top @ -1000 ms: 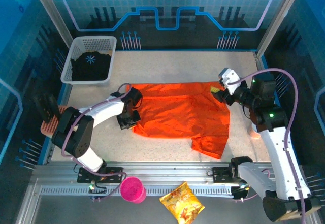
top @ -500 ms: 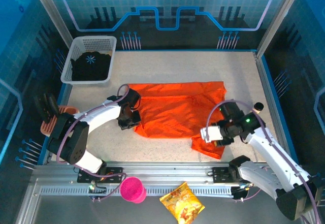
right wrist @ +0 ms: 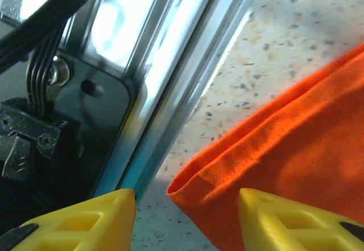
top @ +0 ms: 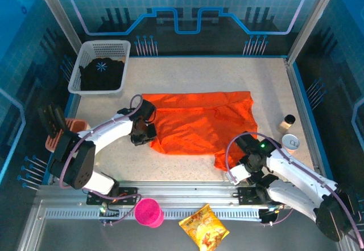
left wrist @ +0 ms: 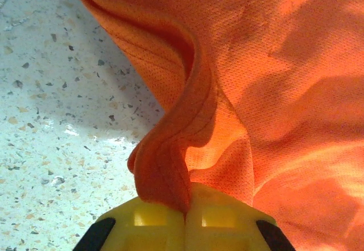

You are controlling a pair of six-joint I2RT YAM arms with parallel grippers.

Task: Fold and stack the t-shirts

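Orange shirt (left wrist: 273, 91) cloth is clamped hard in the left hand (left wrist: 185, 214): jaws shut on a pinched fold at the shirt's left edge, with a ridge of fabric rising off the tabletop (left wrist: 51, 91) from the grip. The big news is on the other side. The right hand (right wrist: 187, 205) has left the far right corner of the shirt, swung all the way down, and now sits low at the near edge. Its jaws are parted to a middling gap, with nothing gripped yet. In the wrist view, the shirt's near right corner, hem and all, lies right between the two yellow fingers (right wrist: 284, 222), just off the metal rail (right wrist: 187, 63).

By my reading, that's a re-grip being lined up: one side held, the other about to be taken at the sleeve end. The shirt lies spread mid-tabletop, mostly flat, with its near right part jutting out as a flap towards the near edge. Its far side is already folded over.

Off in the far left corner, the black shirt (top: 102, 73) waits in the basket (top: 94, 46). The close needs to catch only that corner and stay clear of the rail.
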